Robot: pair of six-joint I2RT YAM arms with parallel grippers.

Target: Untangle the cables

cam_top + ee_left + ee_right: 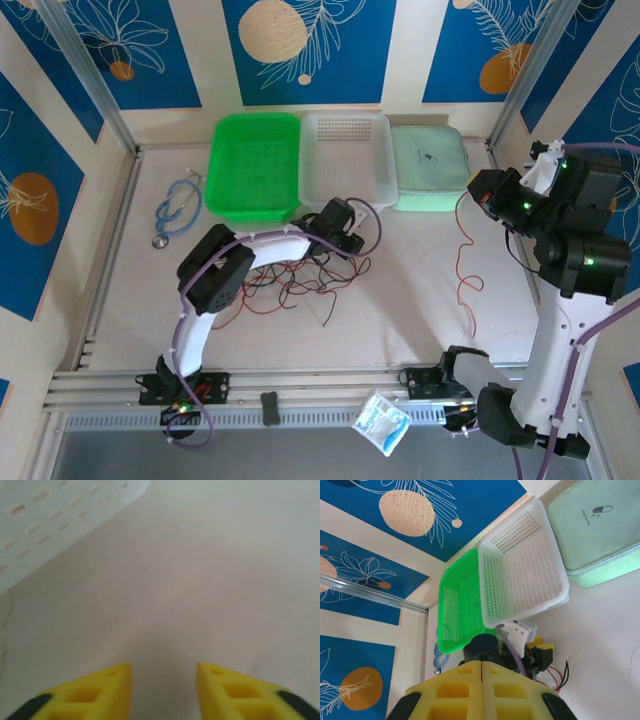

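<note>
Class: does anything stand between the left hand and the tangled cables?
Nothing visible does. The open left hand hangs over bare table by the white basket. The cables lie just nearer its base, partly under its own arm.

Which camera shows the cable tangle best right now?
Top external: most of the tangle shows beside the left arm, one red cable hanging from the shut right gripper. Right wrist catches a few wire ends; left wrist faces table.
</note>
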